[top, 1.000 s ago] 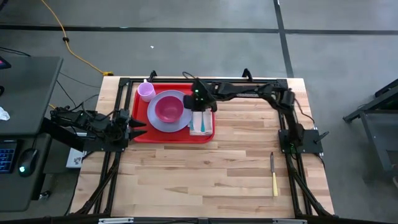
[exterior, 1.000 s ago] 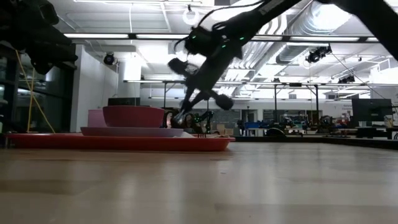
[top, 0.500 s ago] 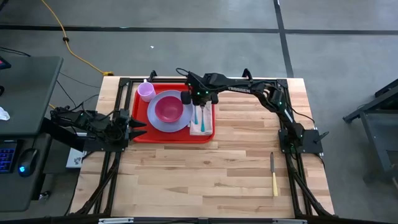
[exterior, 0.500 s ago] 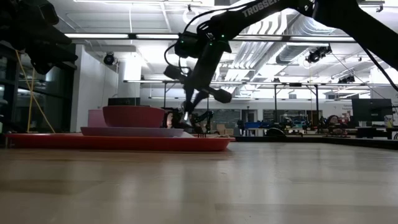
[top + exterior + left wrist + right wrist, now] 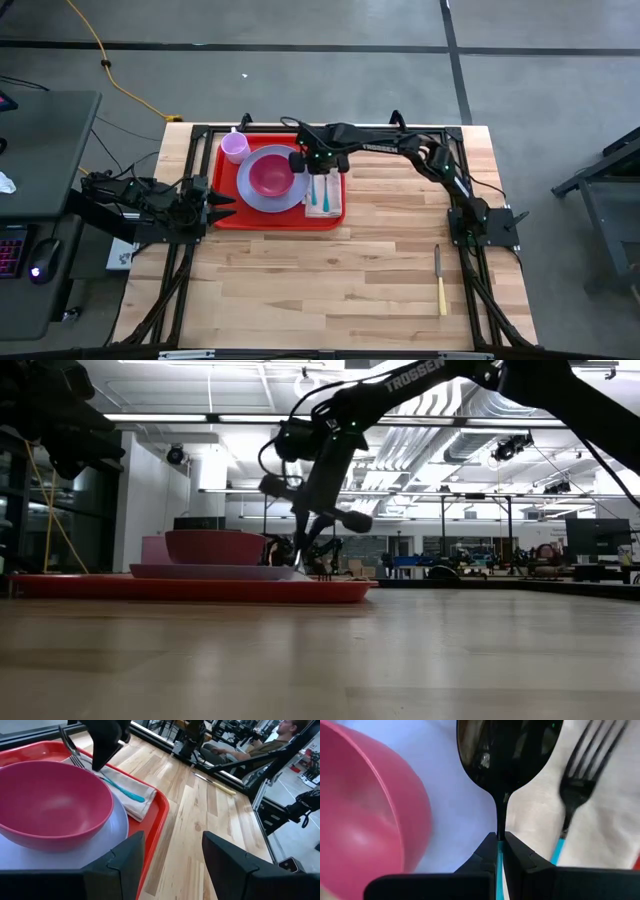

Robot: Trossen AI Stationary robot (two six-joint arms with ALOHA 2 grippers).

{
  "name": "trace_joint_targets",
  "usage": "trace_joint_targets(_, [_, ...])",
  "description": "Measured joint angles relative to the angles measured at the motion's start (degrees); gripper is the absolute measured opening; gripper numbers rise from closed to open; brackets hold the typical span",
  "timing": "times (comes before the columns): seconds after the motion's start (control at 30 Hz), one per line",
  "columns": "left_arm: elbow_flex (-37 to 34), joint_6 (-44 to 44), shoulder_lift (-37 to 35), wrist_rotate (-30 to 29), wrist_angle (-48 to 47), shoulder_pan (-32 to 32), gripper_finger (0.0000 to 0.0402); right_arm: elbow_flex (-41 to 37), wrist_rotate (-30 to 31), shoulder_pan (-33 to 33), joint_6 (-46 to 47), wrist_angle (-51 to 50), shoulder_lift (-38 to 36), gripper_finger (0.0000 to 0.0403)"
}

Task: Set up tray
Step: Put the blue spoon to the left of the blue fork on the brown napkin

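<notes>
Tray [image 5: 225, 205] sits upper left of centre in the high view, flat on the table [image 5: 350, 270], loaded with plate [image 5: 252, 196], pink bowl [image 5: 270, 173], cup [image 5: 235, 147], napkin [image 5: 332, 205] and fork [image 5: 575, 795]. Right gripper [image 5: 312, 168] over the napkin, jaws clamped on a spoon [image 5: 505, 755]. Left gripper [image 5: 222, 205] waits at the tray's left edge, jaws apart. Tray looks stiff, smooth, likely slippery plastic; loaded, best gripped at the bare rim.

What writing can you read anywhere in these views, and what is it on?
"TROSSEN": white letters on the right arm's upper link, low view.
The same arm carries pale lettering in the high view, too small to read.
Nothing readable on the tray, dishes or cutlery.
</notes>
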Motion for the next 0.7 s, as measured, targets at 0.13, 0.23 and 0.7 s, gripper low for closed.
trace_joint_targets(0.13, [0.00, 0.00, 0.01, 0.13, 0.05, 0.00, 0.0227, 0.00, -1.04, 0.00, -0.01, 0.09, 1.56, 0.0000])
trace_joint_targets(0.23, [0.00, 0.00, -0.01, 0.22, 0.06, 0.00, 0.0227, -0.11, -1.02, -0.02, -0.05, -0.32, 2.32, 0.0000])
trace_joint_targets(0.7, [0.00, 0.00, -0.01, 0.30, -0.01, 0.00, 0.0227, -0.07, -1.15, -0.33, -0.26, -1.08, 3.52, 0.0000])
